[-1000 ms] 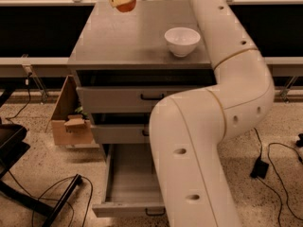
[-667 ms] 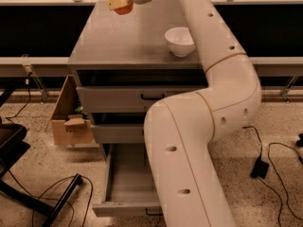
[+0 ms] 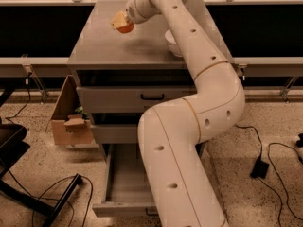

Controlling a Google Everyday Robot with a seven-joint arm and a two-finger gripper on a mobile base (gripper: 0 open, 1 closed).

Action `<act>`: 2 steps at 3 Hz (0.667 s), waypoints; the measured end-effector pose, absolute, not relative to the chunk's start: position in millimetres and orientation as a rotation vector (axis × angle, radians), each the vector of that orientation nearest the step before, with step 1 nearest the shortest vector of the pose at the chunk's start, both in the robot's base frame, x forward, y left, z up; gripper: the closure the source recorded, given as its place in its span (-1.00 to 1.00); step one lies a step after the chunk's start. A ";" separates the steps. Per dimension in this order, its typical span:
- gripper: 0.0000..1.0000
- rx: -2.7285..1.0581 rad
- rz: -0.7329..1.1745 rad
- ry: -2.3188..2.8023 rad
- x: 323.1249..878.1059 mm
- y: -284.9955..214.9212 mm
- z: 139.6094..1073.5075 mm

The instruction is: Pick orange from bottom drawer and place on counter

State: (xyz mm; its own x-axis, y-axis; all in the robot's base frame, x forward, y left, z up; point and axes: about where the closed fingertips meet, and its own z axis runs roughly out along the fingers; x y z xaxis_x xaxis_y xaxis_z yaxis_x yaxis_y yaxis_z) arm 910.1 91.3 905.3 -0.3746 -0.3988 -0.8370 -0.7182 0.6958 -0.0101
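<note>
Pickup: done, by the look of it. The orange (image 3: pixel 126 29) is out of the bottom drawer (image 3: pixel 124 188) and up at the level of the counter (image 3: pixel 102 48).
Gripper: the gripper (image 3: pixel 122 23) hangs over the far left part of the counter, its jaws pinching the orange from above.
Placing: not yet finished. The fruit sits low over the counter top, not yet touching the surface. What is left, as a judgement, is to set it down, let go and lift clear.
Bottom drawer: pulled out at floor level, straight below the counter, its right side covered by the robot's own limb.
Arm: the white arm (image 3: pixel 189 141) rises in front of the right half of the counter and reaches back across it, hiding much of the drawer fronts.
White bowl: the white bowl (image 3: pixel 170 40) stands on the counter to the right of the orange, half hidden behind the arm and apart from the fruit. It is likely no obstacle to a set-down on the left.
Top drawer: the top drawer (image 3: pixel 118 98), with a black handle, sits directly under the counter.
Cardboard box: the cardboard box (image 3: pixel 66 126) rests on the floor, below and just left of the counter.
Power brick: the black power brick (image 3: pixel 259 167) lies on the floor, below and well right of the counter, out of the way.
</note>
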 end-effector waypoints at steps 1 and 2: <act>1.00 -0.878 0.470 2.098 906.5 113.4 867.1; 1.00 -0.897 0.484 2.159 901.5 130.3 844.6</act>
State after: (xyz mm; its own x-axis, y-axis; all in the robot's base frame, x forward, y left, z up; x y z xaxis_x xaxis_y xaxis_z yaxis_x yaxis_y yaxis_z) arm 901.5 130.3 844.6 -0.4852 -0.4482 -0.7508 -0.7260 0.6850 0.0602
